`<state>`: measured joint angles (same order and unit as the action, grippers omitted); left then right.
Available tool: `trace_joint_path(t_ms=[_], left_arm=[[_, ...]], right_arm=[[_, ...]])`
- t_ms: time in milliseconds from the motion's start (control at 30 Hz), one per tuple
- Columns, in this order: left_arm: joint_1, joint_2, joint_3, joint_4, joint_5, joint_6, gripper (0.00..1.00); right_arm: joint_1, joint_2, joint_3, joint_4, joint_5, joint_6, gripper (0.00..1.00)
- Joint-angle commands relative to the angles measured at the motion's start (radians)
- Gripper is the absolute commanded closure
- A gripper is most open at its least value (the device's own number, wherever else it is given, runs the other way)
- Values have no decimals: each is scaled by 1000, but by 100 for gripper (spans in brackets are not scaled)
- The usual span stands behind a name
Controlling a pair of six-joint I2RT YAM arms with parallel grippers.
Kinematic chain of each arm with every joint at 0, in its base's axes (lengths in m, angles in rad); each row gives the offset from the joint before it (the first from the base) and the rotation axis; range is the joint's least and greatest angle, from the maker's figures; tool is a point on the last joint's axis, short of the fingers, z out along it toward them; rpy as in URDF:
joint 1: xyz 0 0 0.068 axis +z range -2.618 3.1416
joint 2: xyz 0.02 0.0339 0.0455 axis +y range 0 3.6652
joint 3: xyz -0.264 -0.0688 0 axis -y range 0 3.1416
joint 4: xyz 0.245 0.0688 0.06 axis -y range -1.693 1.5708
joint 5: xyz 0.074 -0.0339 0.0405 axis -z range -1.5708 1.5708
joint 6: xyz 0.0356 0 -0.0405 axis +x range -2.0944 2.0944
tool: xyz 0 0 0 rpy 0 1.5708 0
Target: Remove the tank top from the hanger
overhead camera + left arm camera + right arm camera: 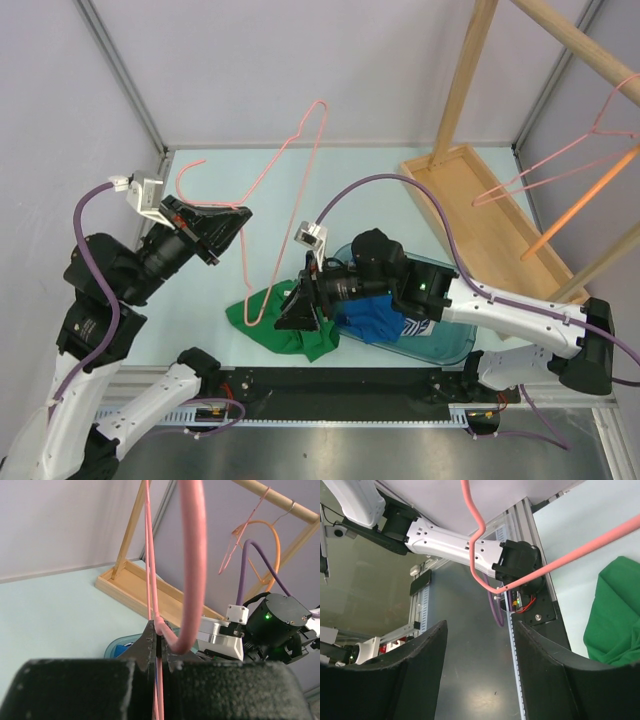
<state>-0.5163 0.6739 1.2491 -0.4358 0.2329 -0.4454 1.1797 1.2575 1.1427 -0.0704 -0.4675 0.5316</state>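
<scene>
Starting at the left gripper, we find its jaws pinched tight on the wire of a pink hanger, just below the hook, which curls away to the left. The right gripper stands with its fingers spread apart and nothing between them. It hovers at the near edge, just beside the hanger's low corner.

We count two arms, two pink hangers, one green tank top, one blue cloth, one bin and one wooden rack.

The held hanger is tipped up on end. Its long axis runs from that low near corner up and away to a far peak.

The tank top lies crumpled on the table at the near edge, under the hanger's low corner. It is bunched with no clear long axis. We cannot tell whether any strap is caught on the wire.

Right of it, a clear bin holds the blue cloth, whose white marks are too small to read. Far right, the wooden rack carries the second pink hanger.
</scene>
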Motion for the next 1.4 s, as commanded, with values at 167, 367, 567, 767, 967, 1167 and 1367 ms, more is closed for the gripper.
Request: trace_joint_path(t_ms=[167, 367, 567, 767, 967, 1167, 1367], left_arm=[[6, 9, 1, 35, 20, -45, 100], [6, 0, -13, 3, -66, -90, 100], [6, -31, -36, -12, -151, -131, 100], [6, -56, -30, -50, -216, -144, 100], [6, -59, -51, -43, -205, -148, 98], [6, -111, -77, -35, -173, -52, 37], [6, -192, -99, -93, -207, -9, 27]], right_arm=[[60, -4, 141, -81, 280, 16, 32], [120, 74, 239, -115, 455, 50, 33], [133, 169, 259, -20, 460, 154, 36], [162, 224, 244, 14, 457, 192, 48], [163, 226, 218, 93, 431, 226, 100], [91, 183, 164, 197, 357, 370, 100], [-31, 135, 147, 216, 358, 490, 100]])
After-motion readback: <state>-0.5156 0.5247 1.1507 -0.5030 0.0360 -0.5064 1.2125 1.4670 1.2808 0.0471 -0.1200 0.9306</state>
